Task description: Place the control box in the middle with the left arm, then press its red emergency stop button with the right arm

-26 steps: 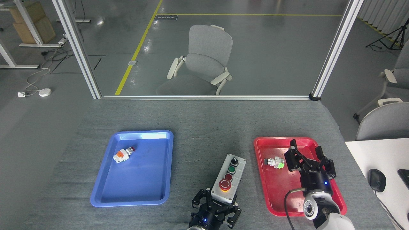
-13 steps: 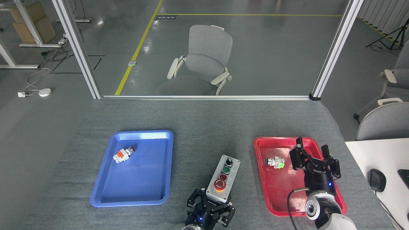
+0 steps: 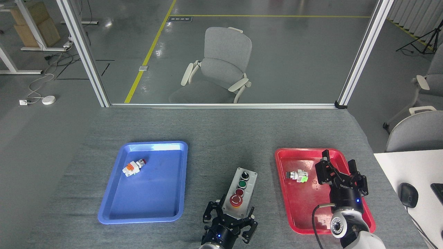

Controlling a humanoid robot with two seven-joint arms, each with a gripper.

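1. The grey felt-covered surface (image 3: 214, 138) fills the lower half of the view and carries two trays with the control box between them.
2. The blue tray (image 3: 114, 207) lies on the left part of the surface, well apart from the box.
3. The red tray (image 3: 282, 162) lies on the right part of the surface, its long side near the box but not touching it.
4. The right gripper (image 3: 341, 173) hangs over the right half of the red tray on a white rounded wrist with a black cable loop; its jaws are spread, with nothing between them.
5. The left gripper (image 3: 229, 218) comes up from the bottom edge between the trays, blue light lit; its jaws are spread open around the near end of the control box.
6. The control box (image 3: 247, 185), light grey, lies in the gap between the two trays, tilted with its far end leaning to the right.
7. Its controls run in a row from far to near: black knob (image 3: 245, 174), green button (image 3: 242, 184), small red button (image 3: 239, 192), then the large red emergency stop button (image 3: 236, 200) nearest the left gripper.
8. A small push-button part with an orange block (image 3: 133, 167) lies in the far left corner area of the blue tray.
9. A small push-button part with a green block (image 3: 297, 176) lies in the red tray, just left of the right gripper.
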